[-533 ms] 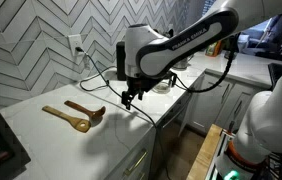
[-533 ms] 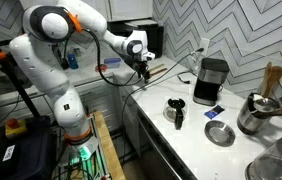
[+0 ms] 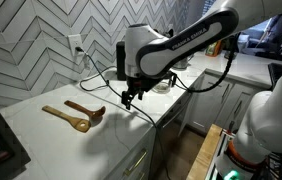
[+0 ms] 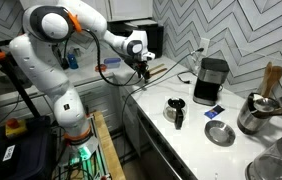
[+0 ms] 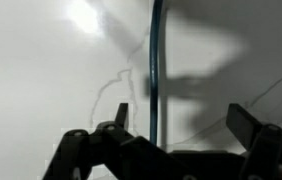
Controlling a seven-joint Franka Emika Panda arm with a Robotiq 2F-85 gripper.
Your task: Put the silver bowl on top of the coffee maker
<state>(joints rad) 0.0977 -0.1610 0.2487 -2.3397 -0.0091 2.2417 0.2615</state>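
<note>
The silver bowl (image 4: pixel 220 133) sits on the white counter, nearer the front edge than the black coffee maker (image 4: pixel 211 80), which stands by the tiled wall. My gripper (image 4: pixel 144 70) hangs over the far end of the counter, well away from both. In an exterior view the gripper (image 3: pixel 129 98) hovers just above the counter beside a black cord. The wrist view shows the jaws (image 5: pixel 178 115) open and empty over the bare white counter, with a thin dark cord (image 5: pixel 156 60) running between them. Bowl and coffee maker are hidden in the wrist view.
Two wooden spoons (image 3: pixel 76 115) lie on the counter near the gripper. A small black object (image 4: pixel 177 108), a blue item (image 4: pixel 212 112) and a steel pot (image 4: pixel 256 112) with wooden utensils stand around the bowl. A wall outlet (image 3: pixel 76 45) feeds one of the cords.
</note>
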